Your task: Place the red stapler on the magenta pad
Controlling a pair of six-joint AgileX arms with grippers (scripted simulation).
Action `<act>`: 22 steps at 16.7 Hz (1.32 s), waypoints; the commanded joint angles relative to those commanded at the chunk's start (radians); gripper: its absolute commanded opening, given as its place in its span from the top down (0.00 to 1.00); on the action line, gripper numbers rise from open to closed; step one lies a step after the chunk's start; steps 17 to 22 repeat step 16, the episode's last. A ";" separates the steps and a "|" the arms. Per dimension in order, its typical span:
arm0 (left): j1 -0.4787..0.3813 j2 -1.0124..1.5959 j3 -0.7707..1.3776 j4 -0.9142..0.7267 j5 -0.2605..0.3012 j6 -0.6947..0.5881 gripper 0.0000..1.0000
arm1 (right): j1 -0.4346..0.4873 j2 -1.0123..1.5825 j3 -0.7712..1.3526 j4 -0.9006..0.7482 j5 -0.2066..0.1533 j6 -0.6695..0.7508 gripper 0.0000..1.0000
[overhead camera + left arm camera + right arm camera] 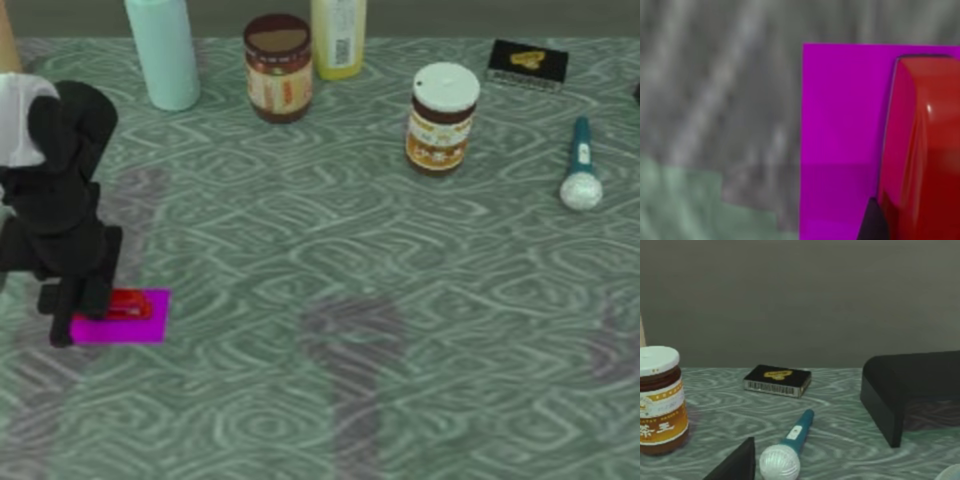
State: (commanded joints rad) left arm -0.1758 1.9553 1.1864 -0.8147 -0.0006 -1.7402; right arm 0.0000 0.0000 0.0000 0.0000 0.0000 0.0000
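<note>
The red stapler (132, 305) lies lengthwise over the back part of the magenta pad (140, 330), near the table's left front. My left gripper (80, 315) stands over the pad's left end, shut on the stapler's hidden end. In the left wrist view the stapler (925, 150) fills one side over the pad (840, 125), with one dark fingertip (872, 222) pressed against its flank. I cannot tell whether the stapler touches the pad. My right gripper (840, 476) is outside the top view; its one visible finger (737, 465) stands wide, open.
Along the back stand a pale green bottle (163, 50), a brown-lidded jar (278, 68) and a yellow bottle (338, 35). A white-lidded jar (441, 118), a black box (527, 65) and a teal microphone (581, 165) are at the right. A dark block (910, 390) sits near the right gripper.
</note>
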 joint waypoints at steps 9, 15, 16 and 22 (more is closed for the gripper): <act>0.000 0.000 0.000 0.000 0.000 0.000 0.10 | 0.000 0.000 0.000 0.000 0.000 0.000 0.00; 0.000 0.000 0.000 0.000 0.000 0.000 0.00 | 0.000 0.000 0.000 0.000 0.000 0.000 0.00; 0.000 0.000 0.000 0.000 0.000 0.000 0.00 | 0.000 0.000 0.000 0.000 0.000 0.000 0.00; 0.000 0.000 0.000 0.000 0.000 0.000 0.00 | 0.000 0.000 0.000 0.000 0.000 0.000 0.00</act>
